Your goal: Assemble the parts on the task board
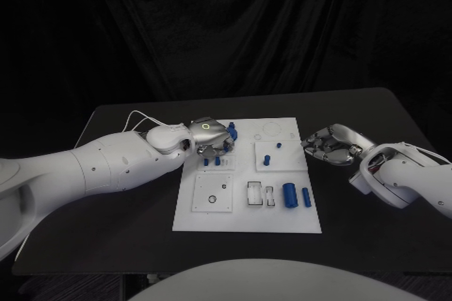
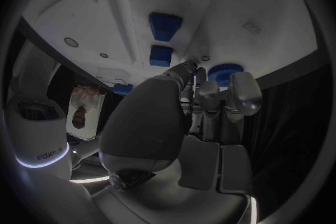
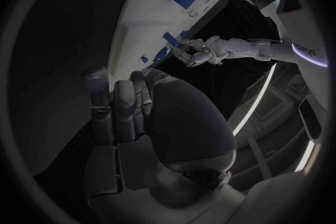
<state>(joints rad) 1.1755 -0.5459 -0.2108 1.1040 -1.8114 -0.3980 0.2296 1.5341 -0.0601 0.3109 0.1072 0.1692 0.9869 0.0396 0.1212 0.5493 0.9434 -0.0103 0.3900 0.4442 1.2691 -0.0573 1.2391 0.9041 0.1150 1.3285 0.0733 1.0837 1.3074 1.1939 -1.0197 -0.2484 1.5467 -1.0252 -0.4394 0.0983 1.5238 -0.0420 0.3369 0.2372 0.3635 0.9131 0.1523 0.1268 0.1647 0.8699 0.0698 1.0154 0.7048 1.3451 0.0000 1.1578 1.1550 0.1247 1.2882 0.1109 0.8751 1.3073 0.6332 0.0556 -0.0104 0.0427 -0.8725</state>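
The white task board point(image 1: 247, 216) lies in the middle of the black table. My left hand point(image 1: 209, 139) hovers over its far left corner, fingertips point(image 2: 203, 87) closed round a small blue part point(image 2: 225, 71). Two blue blocks point(image 2: 164, 25) point(image 2: 160, 55) stand in the board just nearer me than those fingertips. My right hand point(image 1: 330, 144) hangs at the board's right edge, fingers point(image 3: 122, 103) loosely bent and holding nothing. Two blue cylinders point(image 1: 290, 194) point(image 1: 307, 196) lie at the near right, and a small blue peg point(image 1: 266, 160) stands mid-board.
A square white inset point(image 1: 213, 193) and narrow slots point(image 1: 256, 192) fill the board's near half. A thin white cable point(image 1: 136, 118) runs over the table's far left. Bare black table point(image 1: 367, 229) spreads to the board's right and in front of it.
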